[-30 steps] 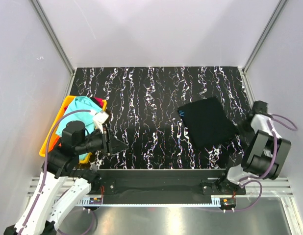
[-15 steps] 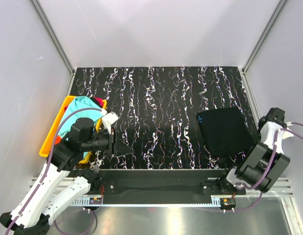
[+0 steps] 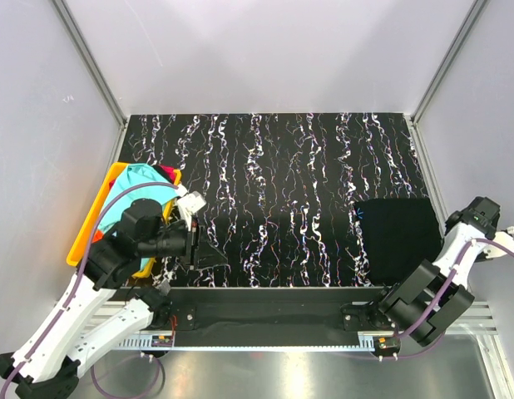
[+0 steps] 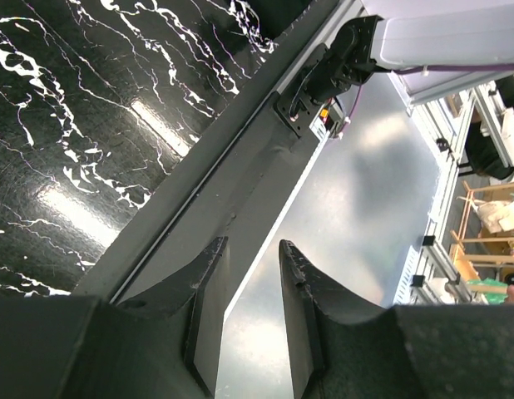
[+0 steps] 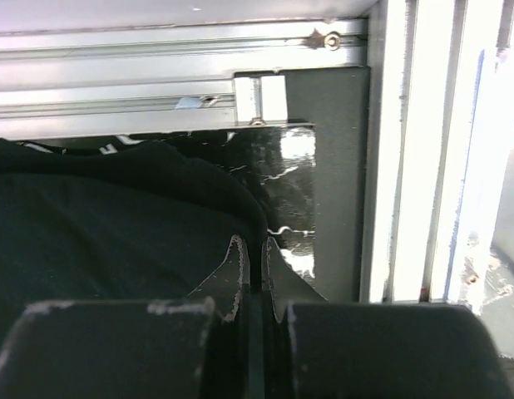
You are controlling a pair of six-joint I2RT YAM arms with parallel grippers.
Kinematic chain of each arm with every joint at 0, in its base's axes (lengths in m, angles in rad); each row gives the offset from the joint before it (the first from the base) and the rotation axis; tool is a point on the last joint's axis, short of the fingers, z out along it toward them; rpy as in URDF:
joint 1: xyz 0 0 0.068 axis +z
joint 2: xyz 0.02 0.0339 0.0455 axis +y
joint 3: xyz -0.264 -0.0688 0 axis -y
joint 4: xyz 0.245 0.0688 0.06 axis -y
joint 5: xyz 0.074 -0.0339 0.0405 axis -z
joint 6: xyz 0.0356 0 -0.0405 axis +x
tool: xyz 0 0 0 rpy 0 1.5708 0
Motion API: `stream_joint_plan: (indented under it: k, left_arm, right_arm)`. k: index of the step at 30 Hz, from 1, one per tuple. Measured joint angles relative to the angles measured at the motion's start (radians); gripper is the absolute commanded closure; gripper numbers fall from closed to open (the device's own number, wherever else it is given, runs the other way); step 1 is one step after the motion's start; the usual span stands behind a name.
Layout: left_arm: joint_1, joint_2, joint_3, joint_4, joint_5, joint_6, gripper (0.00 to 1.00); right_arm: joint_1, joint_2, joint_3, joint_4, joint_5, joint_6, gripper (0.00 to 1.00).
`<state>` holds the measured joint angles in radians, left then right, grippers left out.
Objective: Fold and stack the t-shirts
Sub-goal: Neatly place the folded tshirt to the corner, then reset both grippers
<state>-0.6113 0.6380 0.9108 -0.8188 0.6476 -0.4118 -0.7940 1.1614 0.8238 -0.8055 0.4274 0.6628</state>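
The right gripper (image 5: 250,264), fingers pinched on the folded black t-shirt (image 3: 397,239), has dragged it from mid-table to the right edge. Treat that spot as the likely stack site. The left gripper (image 4: 253,274) hangs half-spread and empty. The remaining t-shirts (image 3: 136,179) lie in the yellow bin (image 3: 81,243).

The table (image 3: 265,166) lies open between yellow bin (image 3: 81,245) and black t-shirt (image 3: 398,237).

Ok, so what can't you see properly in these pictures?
Top view: the left arm covers part of the yellow bin; only the turquoise t-shirt and bits of orange-red, red and black cloth show, so the count is unclear.
Right wrist view: the black t-shirt runs off the left edge and under the right gripper, hiding its shape.
Left wrist view: the left gripper faces the table edge; only a bit of the black t-shirt shows.
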Motion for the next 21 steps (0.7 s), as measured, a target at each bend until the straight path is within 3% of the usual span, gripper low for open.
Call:
stream_joint_plan:
  k: [4,5,8,12,14,15,21]
  left_arm:
    - [-0.011,0.001,0.014,-0.017,-0.007,0.016,0.65]
    - [-0.013,0.001,0.016,-0.019,-0.008,0.019,0.65]
    - [-0.016,0.001,0.021,-0.019,-0.013,0.026,0.64]
    - [-0.019,0.000,0.021,-0.022,-0.018,0.031,0.64]
    - [-0.021,0.000,0.021,-0.025,-0.019,0.031,0.64]
    - [-0.021,0.000,0.021,-0.027,-0.019,0.031,0.64]
    - [-0.023,-0.001,-0.004,-0.021,-0.019,0.014,0.64]
  right_arm:
    - [-0.017,0.000,0.000,-0.009,0.011,0.003,0.99]
    - [-0.019,0.000,0.000,-0.009,0.016,0.003,0.79]
    - [-0.023,0.000,0.000,-0.009,0.023,0.011,0.39]
    - [-0.020,-0.013,0.024,-0.037,0.021,-0.022,0.20]
    - [0.018,-0.024,0.076,-0.063,0.030,-0.033,0.17]
    - [0.064,-0.038,0.104,-0.067,0.037,-0.035,0.01]
    - [0.524,-0.111,0.274,-0.081,0.062,0.016,0.00]
